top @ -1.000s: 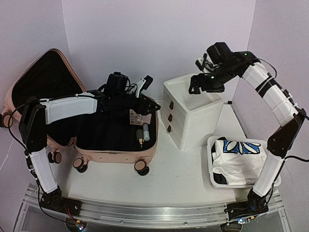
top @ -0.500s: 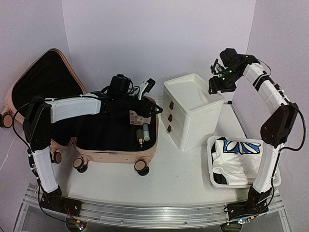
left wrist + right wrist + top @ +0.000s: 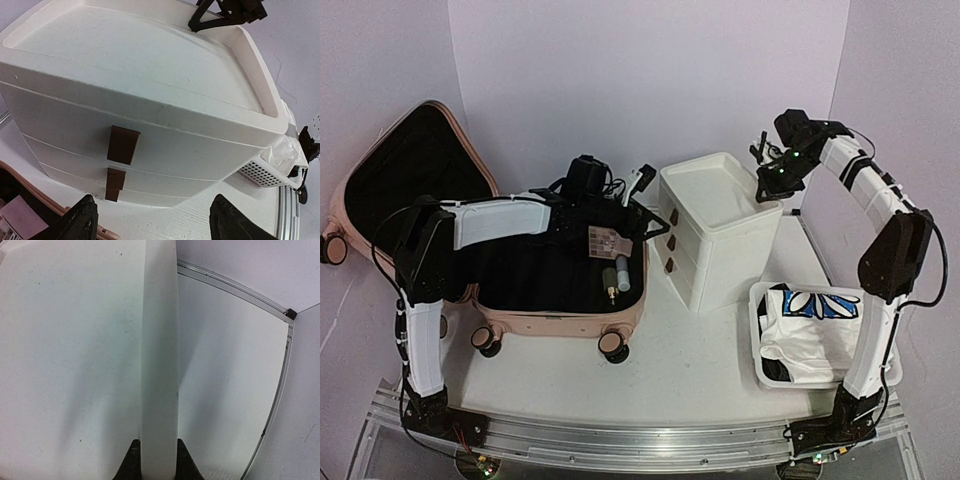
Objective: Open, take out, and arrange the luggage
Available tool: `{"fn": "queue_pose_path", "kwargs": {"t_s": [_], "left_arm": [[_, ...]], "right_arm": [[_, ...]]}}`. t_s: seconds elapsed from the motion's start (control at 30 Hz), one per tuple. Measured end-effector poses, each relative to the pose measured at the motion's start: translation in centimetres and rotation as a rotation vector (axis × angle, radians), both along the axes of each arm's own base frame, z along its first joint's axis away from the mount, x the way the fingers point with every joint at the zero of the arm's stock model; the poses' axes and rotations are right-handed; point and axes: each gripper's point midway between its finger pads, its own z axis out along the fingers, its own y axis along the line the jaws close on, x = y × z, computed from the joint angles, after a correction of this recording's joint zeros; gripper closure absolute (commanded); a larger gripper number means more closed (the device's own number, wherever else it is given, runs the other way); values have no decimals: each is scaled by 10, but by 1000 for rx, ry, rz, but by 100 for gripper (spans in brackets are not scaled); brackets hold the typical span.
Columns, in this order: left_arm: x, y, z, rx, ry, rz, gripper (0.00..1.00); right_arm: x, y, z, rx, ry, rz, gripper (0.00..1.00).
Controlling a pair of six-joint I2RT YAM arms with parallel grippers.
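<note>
Right wrist: right fingers (image 3: 131,462) pinch the white drawer unit (image 3: 70,340) rim; left fingers (image 3: 82,222) spread above open luggage (image 3: 560,318).

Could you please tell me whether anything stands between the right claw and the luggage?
Yes. The white drawer unit does: the right claw pinches its raised rim on the right side, and the luggage lies open on the unit's left, so the whole unit sits between them.

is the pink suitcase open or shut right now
Open: the luggage has its lid swung back to the left with the black lining exposed, and small items lie in the base.
</note>
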Motion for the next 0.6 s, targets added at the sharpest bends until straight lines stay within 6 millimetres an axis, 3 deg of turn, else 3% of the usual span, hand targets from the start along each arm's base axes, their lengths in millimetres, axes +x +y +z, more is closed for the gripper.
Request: {"fn": "queue_pose_path", "kwargs": {"t_s": [0.13,0.27,0.6], "left_arm": [[9,-13,-8,9,-41,-26,21],[16,-29,-17,18,-89,-58,26],[18,-53,-24,24,-139,-104,64]], "right_arm": [[-6,-2,-1,1,-2,13,100],[-14,-5,-1,6,3,31,100],[-25,-15,-1,1,26,29,100]]}}
